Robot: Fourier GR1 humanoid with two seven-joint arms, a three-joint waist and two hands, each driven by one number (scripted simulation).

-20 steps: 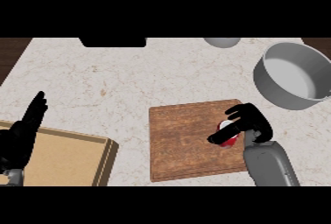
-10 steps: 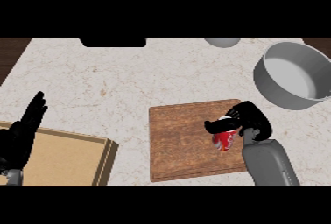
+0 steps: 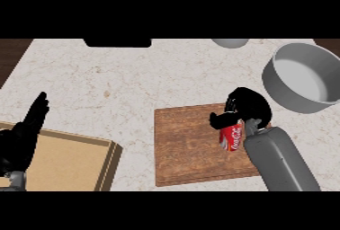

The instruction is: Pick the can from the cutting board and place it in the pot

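Pale speckled stone counter fills the head view, with a dark wooden strip showing at its far left corner. Largest on it is a brown wooden cutting board at centre right; beside it, at lower left, sits a tan tray with a raised rim. At upper right stands the grey pot, well apart from the board, its inside bare. A dark block and a small grey bowl lie along the far edge. The right hand, on its grey forearm, has its fingers curled over the top of the red can, which hangs tilted just above the board's right side. A second ago the hand was closing on the can low on the board; half a second ago the grasp was made, and the can now shows more fully below the palm, shifted slightly toward the pot, which suggests the lift has begun and the carry to the pot is next. White script on the can appears to read Coca-Cola, though it is small. The left hand rests open at the left edge, fingers up, over the tray.
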